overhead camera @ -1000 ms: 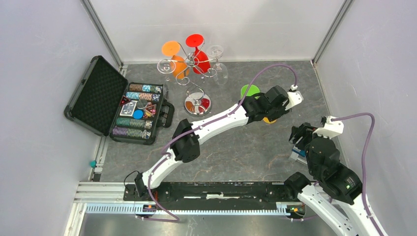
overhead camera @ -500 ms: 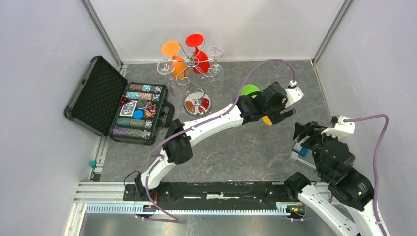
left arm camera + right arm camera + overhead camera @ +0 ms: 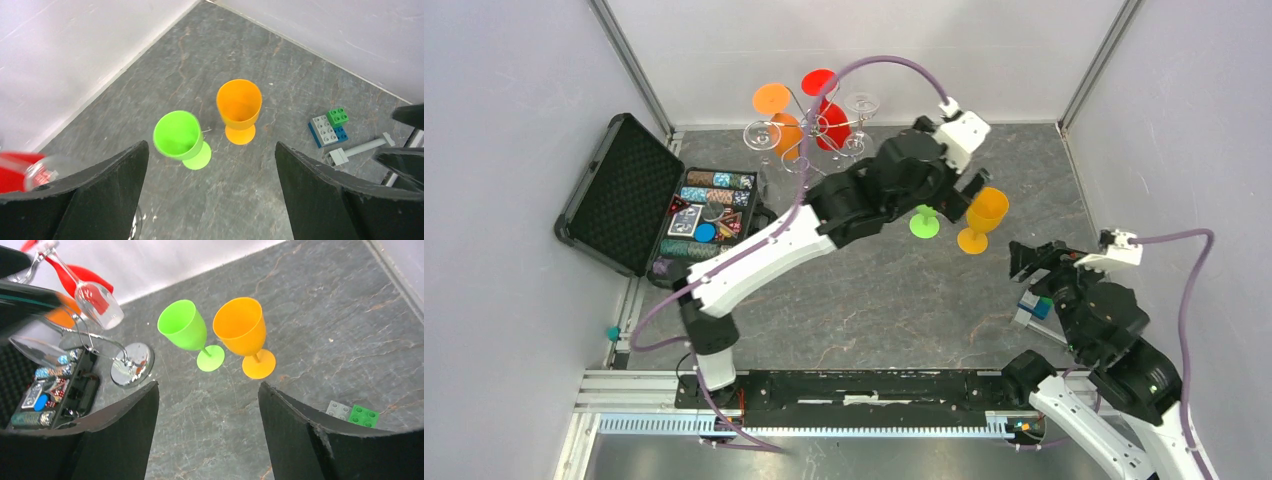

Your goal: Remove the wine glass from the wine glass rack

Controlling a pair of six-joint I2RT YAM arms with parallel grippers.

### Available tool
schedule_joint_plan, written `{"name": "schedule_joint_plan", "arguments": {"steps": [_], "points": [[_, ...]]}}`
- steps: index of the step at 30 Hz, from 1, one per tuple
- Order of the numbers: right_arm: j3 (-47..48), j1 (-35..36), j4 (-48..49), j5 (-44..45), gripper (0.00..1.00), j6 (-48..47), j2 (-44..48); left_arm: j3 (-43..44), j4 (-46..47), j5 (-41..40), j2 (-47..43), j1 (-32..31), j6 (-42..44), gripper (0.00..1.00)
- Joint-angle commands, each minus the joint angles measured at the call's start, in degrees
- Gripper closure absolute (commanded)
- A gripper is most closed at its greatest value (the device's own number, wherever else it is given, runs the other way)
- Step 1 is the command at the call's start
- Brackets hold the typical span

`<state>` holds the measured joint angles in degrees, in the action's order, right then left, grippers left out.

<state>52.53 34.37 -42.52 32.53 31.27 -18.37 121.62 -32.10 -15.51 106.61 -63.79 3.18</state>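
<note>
The chrome wine glass rack (image 3: 798, 136) stands at the back of the table; my left arm hides its base here. Orange (image 3: 773, 98), red (image 3: 821, 84) and clear (image 3: 862, 103) glasses hang upside down on it. The right wrist view shows its mirrored base (image 3: 131, 365) and a hanging clear glass (image 3: 101, 301). My left gripper (image 3: 962, 188) is open and empty, raised high right of the rack, above a green glass (image 3: 178, 135) and an orange glass (image 3: 239, 104) standing upright. My right gripper (image 3: 1030, 262) is open and empty at the right.
An open black case (image 3: 664, 215) with poker chips and cards lies at the left. Lego bricks (image 3: 330, 127) and a grey piece (image 3: 361, 148) lie by my right gripper. Walls close in the table at the back and both sides.
My left arm has lifted and swung back left from the orange glass toward the rack. The orange glass now stands uncovered, but my left gripper hides the green glass's bowl. The right arm has barely shifted.
</note>
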Motion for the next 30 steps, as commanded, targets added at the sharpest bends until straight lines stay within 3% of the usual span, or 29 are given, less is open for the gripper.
{"name": "schedule_joint_plan", "arguments": {"steps": [1, 5, 12, 17, 20, 24, 30], "points": [[-2.49, -0.10, 5.66, -4.11, 0.21, 3.13, -5.59, -5.00, -3.19, -6.62, -9.49, 2.62, -6.65, 0.00], [-1.82, -0.09, 12.37, -3.60, 0.18, -0.34, -11.69, -12.79, -2.51, -6.27, -18.71, 8.52, -11.34, 0.00], [7.98, -1.77, 11.32, 1.83, 0.11, -7.75, -31.38, -26.63, 1.35, -2.12, -34.24, 22.20, -16.33, 0.00], [10.63, -12.30, 9.82, -0.94, 0.11, -11.24, -41.05, -32.65, 1.08, -0.91, -39.82, 29.97, -17.59, 0.00], [9.51, -21.14, 11.65, -8.62, 0.12, -11.92, -43.98, -33.85, 1.09, -2.15, -41.33, 32.20, -18.44, 0.00], [7.34, -28.58, 14.27, -19.81, 0.19, -11.91, -48.33, -35.03, 2.12, -0.45, -42.35, 33.60, -18.56, 0.00], [6.16, -30.26, 15.93, -21.78, 0.34, -12.84, -52.48, -36.09, 2.83, 2.86, -41.56, 33.82, -19.24, 0.00]]}}
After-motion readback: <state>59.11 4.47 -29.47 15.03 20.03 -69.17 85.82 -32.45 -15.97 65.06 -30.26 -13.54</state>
